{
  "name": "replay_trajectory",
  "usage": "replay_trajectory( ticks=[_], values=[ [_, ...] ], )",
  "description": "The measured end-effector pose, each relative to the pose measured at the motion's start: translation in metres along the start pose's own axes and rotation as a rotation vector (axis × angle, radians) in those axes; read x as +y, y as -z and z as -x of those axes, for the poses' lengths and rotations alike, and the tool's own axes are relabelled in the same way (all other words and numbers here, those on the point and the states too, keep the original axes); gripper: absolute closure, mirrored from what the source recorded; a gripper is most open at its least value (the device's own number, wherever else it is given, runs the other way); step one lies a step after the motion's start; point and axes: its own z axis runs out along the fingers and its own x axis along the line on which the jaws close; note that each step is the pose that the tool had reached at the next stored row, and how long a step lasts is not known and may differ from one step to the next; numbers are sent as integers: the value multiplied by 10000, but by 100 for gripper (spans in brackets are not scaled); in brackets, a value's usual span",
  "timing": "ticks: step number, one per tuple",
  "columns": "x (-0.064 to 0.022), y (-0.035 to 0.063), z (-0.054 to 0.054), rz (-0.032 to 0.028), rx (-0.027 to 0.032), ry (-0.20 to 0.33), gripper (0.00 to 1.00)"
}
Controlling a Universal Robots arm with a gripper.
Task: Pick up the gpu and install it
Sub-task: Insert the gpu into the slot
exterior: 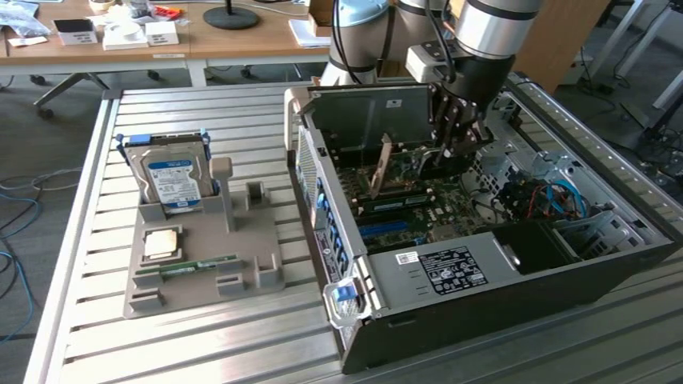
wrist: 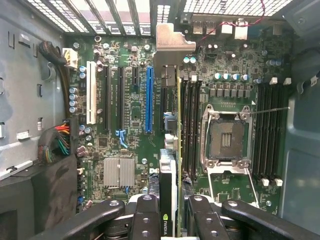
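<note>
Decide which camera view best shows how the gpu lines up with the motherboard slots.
Wrist view: the gpu appears edge-on in the gripper, over the slots. The exterior view shows its face slantwise inside the case.

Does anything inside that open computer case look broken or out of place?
Nothing looks damaged. The gripper holds the thin dark gpu card edge-on above the green motherboard; its square metal processor socket stands empty.

Wooden desk (exterior: 192,40), grey floor (exterior: 53,144)
</note>
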Motion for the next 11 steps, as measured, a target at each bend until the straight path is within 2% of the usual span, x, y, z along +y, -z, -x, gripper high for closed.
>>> replay_trajectory(
  ticks=[5, 11],
  values=[
    [25, -3, 0, -3, 0, 4, 73],
    [34, -29, 0, -91, 0, 5, 73]
  ],
)
